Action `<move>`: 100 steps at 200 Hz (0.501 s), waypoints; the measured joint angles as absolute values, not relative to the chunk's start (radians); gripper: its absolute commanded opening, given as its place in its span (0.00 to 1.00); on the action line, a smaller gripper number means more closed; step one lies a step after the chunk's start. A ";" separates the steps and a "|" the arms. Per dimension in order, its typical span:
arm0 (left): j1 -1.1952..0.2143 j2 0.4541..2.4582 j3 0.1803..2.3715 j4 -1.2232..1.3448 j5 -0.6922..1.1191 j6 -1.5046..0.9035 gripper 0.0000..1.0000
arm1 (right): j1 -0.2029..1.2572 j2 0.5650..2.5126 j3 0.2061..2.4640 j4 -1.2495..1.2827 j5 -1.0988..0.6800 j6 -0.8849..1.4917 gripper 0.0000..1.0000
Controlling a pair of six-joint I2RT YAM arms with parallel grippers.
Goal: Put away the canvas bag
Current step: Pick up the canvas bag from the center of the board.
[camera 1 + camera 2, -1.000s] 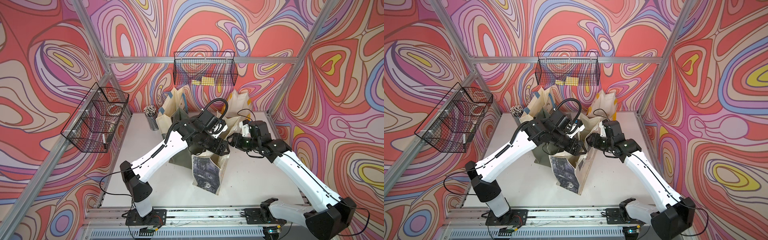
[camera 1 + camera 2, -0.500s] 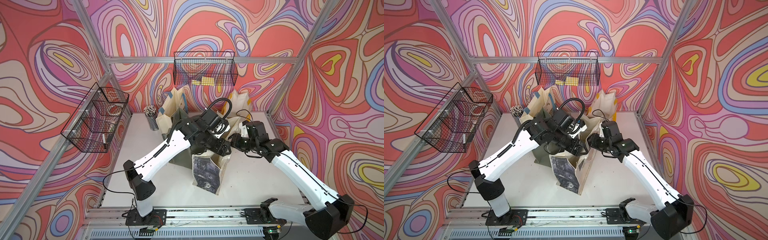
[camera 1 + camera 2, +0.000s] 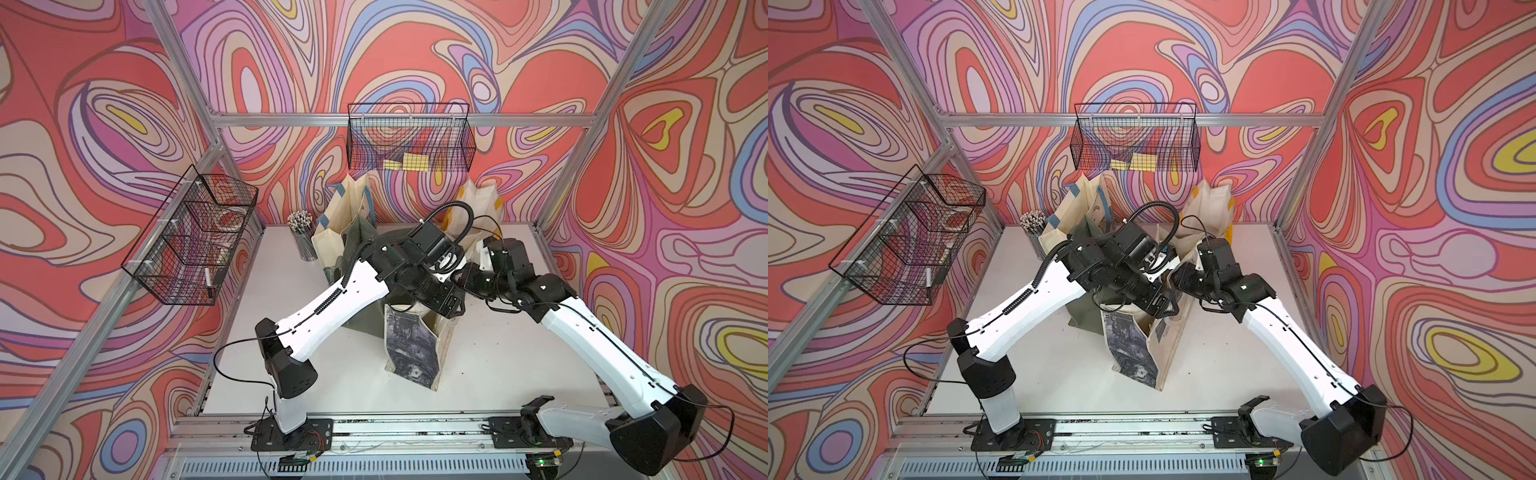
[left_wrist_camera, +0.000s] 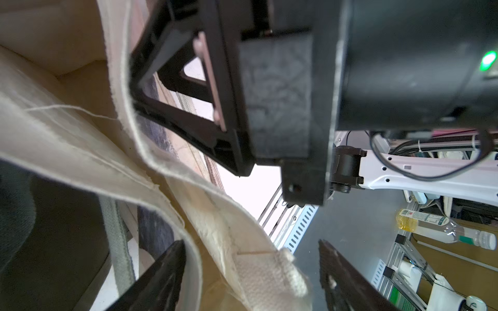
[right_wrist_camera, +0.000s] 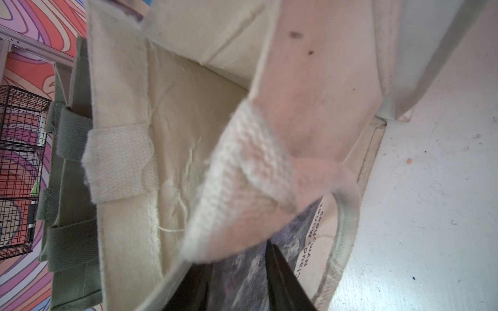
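Note:
The canvas bag (image 3: 411, 349) (image 3: 1133, 353), cream with a dark printed panel, stands open in the middle of the table. My left gripper (image 3: 451, 305) (image 4: 250, 277) is open at the bag's top edge. Its fingers (image 4: 161, 277) straddle the rim where a webbing handle patch (image 4: 269, 277) is sewn. My right gripper (image 3: 463, 278) (image 5: 237, 282) reaches the same rim from the other side. Its jaws stand narrowed on either side of the printed wall (image 5: 242, 269), with a gap still showing. A folded-over part of the rim (image 5: 242, 175) hides one of the right fingertips.
An olive bag (image 3: 361, 320) stands right behind the canvas bag. Two cream bags (image 3: 345, 208) (image 3: 478, 199) and a cup of pencils (image 3: 303, 232) line the back. Wire baskets hang on the back wall (image 3: 409, 141) and the left wall (image 3: 191, 237).
My right gripper has stayed at the bag's rim and its jaws have narrowed. The left arm has shifted slightly and its gripper stays open.

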State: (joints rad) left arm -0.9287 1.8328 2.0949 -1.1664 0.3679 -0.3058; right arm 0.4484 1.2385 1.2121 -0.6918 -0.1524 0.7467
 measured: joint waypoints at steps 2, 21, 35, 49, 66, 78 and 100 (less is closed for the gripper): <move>-0.929 1.833 2.095 -1.168 0.365 -0.305 0.79 | 0.449 1.239 1.212 -0.692 -0.152 0.747 0.37; -0.930 1.843 2.114 -1.194 0.336 -0.303 0.73 | 0.451 1.243 1.213 -0.692 -0.146 0.750 0.36; -0.930 1.857 2.135 -1.215 0.311 -0.303 0.69 | 0.453 1.243 1.213 -0.692 -0.145 0.752 0.36; -0.931 1.869 2.148 -1.232 0.288 -0.303 0.65 | 0.453 1.243 1.213 -0.692 -0.145 0.753 0.35; -0.931 1.875 2.151 -1.242 0.270 -0.303 0.56 | 0.453 1.243 1.212 -0.692 -0.144 0.753 0.34; -0.931 1.876 2.152 -1.247 0.261 -0.307 0.50 | 0.453 1.243 1.212 -0.693 -0.141 0.752 0.34; -0.931 1.882 2.165 -1.265 0.246 -0.315 0.33 | 0.453 1.240 1.212 -0.707 -0.130 0.743 0.34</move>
